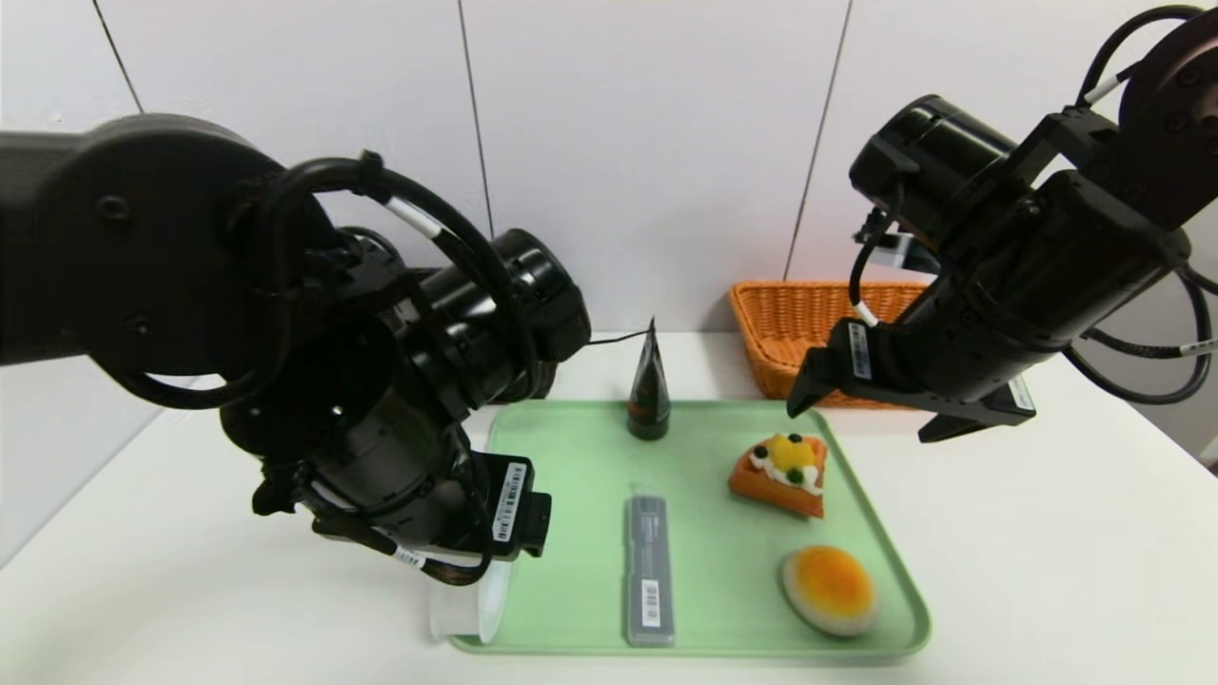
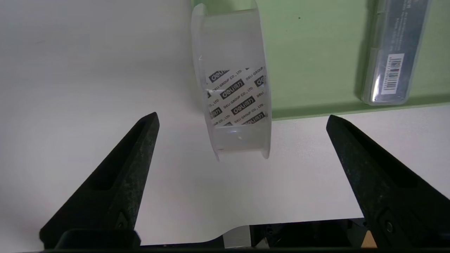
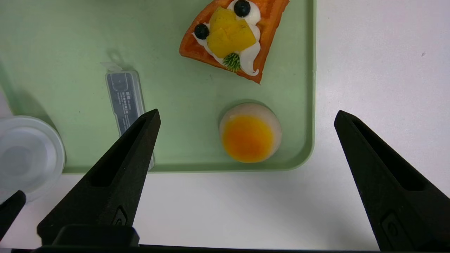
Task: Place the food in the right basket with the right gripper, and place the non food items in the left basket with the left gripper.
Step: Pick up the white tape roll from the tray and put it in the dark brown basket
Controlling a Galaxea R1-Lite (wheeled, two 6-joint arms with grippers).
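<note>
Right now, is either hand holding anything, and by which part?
Nothing is held: the left hand is open around the tape roll, the right hand open above the bun.

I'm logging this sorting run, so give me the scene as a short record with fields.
left tool: open, over the tape roll
right tool: open, above the tray's right side
food on tray: waffle, bun
non-food on tray: case, tube
tape roll: at the tray's left edge
orange basket: behind the tray
held: nothing
</note>
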